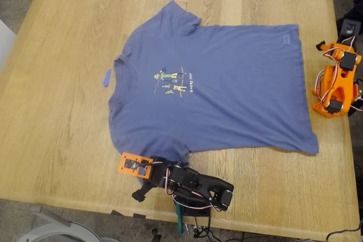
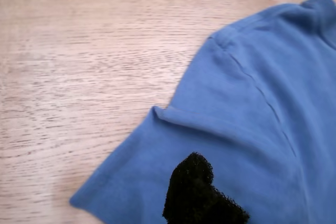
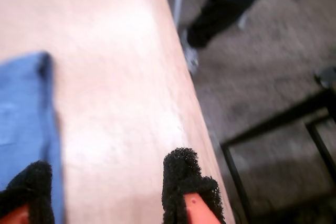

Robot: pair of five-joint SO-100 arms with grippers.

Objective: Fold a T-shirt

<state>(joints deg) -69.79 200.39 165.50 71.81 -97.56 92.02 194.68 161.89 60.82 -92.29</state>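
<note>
The slate-blue T-shirt [image 1: 215, 94] lies flat on the wooden table [image 1: 68, 111], neck toward the exterior view's left, with small yellow-green figures on the chest. My first gripper [image 1: 154, 169] is at the near sleeve. In the first wrist view one black foam fingertip [image 2: 191, 190] sits over the sleeve [image 2: 252, 119]; the other finger is out of view. My second gripper [image 1: 326, 48] stands off the hem at the exterior view's right. In the second wrist view it [image 3: 105, 187] is open, with bare table between the pads and the shirt's hem corner [image 3: 21, 108] beside one pad.
A tiny blue scrap [image 1: 106, 77] lies on the table beside the neck. The table's edge runs close by my second gripper, with a person's legs [image 3: 226, 3] and a black metal frame [image 3: 273, 135] on the floor beyond. Cables hang at the near edge [image 1: 193, 225].
</note>
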